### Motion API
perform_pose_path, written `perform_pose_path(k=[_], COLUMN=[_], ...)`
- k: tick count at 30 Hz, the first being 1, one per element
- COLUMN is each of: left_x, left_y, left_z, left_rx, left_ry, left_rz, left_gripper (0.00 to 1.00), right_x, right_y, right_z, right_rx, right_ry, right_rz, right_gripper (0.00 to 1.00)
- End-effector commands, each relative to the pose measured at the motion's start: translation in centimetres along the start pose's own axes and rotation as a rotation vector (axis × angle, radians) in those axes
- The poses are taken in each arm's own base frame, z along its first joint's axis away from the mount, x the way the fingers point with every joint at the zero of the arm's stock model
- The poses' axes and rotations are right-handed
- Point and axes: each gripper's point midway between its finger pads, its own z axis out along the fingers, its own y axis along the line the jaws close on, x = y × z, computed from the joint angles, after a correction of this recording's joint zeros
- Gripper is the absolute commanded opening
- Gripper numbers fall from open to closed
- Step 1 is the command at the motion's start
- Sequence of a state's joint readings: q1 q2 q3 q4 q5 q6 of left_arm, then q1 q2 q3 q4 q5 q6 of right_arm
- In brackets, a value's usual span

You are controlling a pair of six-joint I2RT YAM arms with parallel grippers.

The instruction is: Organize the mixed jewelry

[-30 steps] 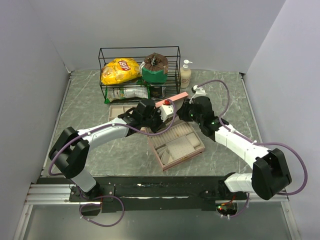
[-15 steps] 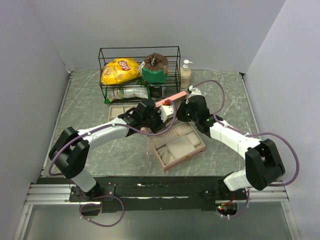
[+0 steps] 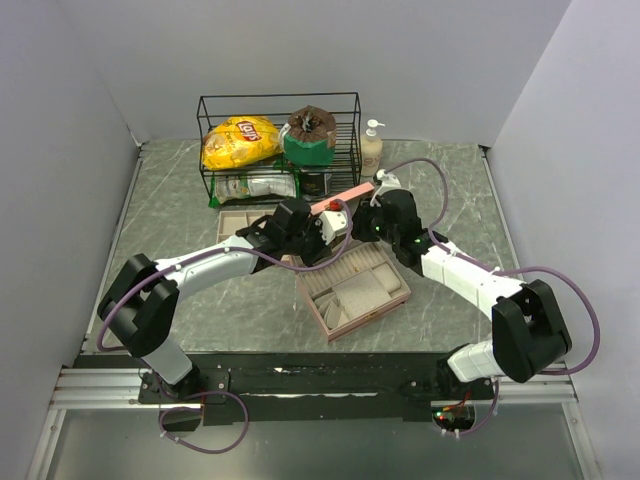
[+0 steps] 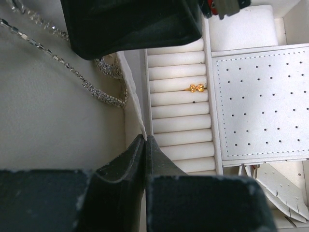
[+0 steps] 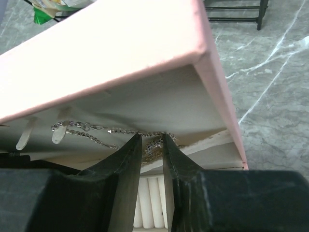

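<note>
Your right hand (image 5: 152, 141) looks to be open around the bunched end of the silver chain (image 5: 113, 130) at the centre of its wrist view, under the pink lid (image 5: 120, 43). Your left hand (image 4: 145, 145) is pressed together on the edge of the lid's pale pocket. The chain is probably light, limp and snag-prone, so grip the bunch and draw gently.

Silver chain (image 5: 111, 130) end hidden behind right pincer (image 5: 151, 140); cut off at left-wrist frame edge; indiscernible from above.
</note>
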State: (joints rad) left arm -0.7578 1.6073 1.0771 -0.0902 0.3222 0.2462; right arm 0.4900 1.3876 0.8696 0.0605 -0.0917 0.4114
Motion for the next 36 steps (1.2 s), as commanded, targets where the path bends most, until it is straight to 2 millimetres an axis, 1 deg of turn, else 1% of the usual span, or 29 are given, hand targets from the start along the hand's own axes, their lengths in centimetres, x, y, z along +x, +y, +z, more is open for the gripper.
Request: perform_pose_path(k=[1, 3, 4, 6, 8, 9, 12, 14, 15, 18, 20, 21, 24, 27, 29, 30, 36], left_x=[-3.8, -3.9, -4.1, -4.3, -4.5, -5.0, -5.3, -5.5, -5.3, -5.6, -5.7, -5.7, -5.8, -6.0, -6.1, -6.3, -6.7], left_y=[-2.1, -2.3, -2.2, -2.2, -2.3, -2.2, -2.2, -2.1, -2.1, -1.8, -1.5, -1.4, -1.1, -0.9, -0.9, -0.9, -1.1], left_z=[-1.1, -1.2, -1.3, -1.5, -1.8, -1.8, -2.1, -2.2, -2.2, -2.4, -2.4, -2.4, -2.3, -2.3, -2.4, -2.4, -2.7], left_rx=[0.092, 0.096, 0.091, 0.087, 0.085, 0.078, 0.077, 0.07, 0.068, 0.049, 0.031, 0.025, 0.013, 0.004, 0.006, 0.006, 0.014], left_ry=[-0.128, -0.135, -0.141, -0.155, -0.164, -0.19, -0.206, -0.213, -0.211, -0.222, -0.221, -0.222, -0.217, -0.22, -0.221, -0.222, -0.221], left_rz=[0.054, 0.06, 0.063, 0.068, 0.066, 0.077, 0.08, 0.081, 0.081, 0.083, 0.076, 0.075, 0.062, 0.056, 0.058, 0.057, 0.045], left_gripper=[0.09, 0.09, 0.09, 0.09, 0.09, 0.09, 0.09, 0.08, 0.08, 0.09, 0.12, 0.13, 0.2, 0.27, 0.29, 0.34, 0.41], right_x=[-2.8, -2.8, -2.4, -2.4, -2.4, -2.5, -2.8, -2.4, -2.6, -3.0, -3.3, -3.4, -4.0, -4.2, -4.1, -4.1, -3.3], right_y=[1.3, 0.3, -0.4, -1.3, -1.8, -2.1, -2.1, -2.0, -1.9, -1.6, -1.6, -1.6, -1.8, -2.6, -3.0, -3.5, -4.2], right_z=[0.1, 0.1, 0.0, -0.4, -0.7, -0.8, -0.7, -0.6, -0.6, -1.0, -1.6, -2.1, -3.3, -4.2, -4.6, -4.7, -4.2], right_rx=[-0.044, 0.027, 0.056, 0.109, 0.13, 0.148, 0.15, 0.148, 0.141, 0.134, 0.134, 0.135, 0.151, 0.19, 0.213, 0.237, 0.239], right_ry=[-0.075, -0.068, -0.053, -0.067, -0.076, -0.081, -0.083, -0.06, -0.065, -0.083, -0.101, -0.113, -0.15, -0.174, -0.173, -0.174, -0.141], right_rz=[-0.01, 0.008, 0.004, 0.006, -0.005, -0.004, -0.016, -0.018, -0.019, -0.005, -0.003, 0.001, 0.008, 0.012, 0.009, 0.012, 0.01], right_gripper=[0.32, 0.32, 0.31, 0.31, 0.32, 0.32, 0.33, 0.34, 0.34, 0.34, 0.36, 0.36, 0.38, 0.4, 0.42, 0.43, 0.46])
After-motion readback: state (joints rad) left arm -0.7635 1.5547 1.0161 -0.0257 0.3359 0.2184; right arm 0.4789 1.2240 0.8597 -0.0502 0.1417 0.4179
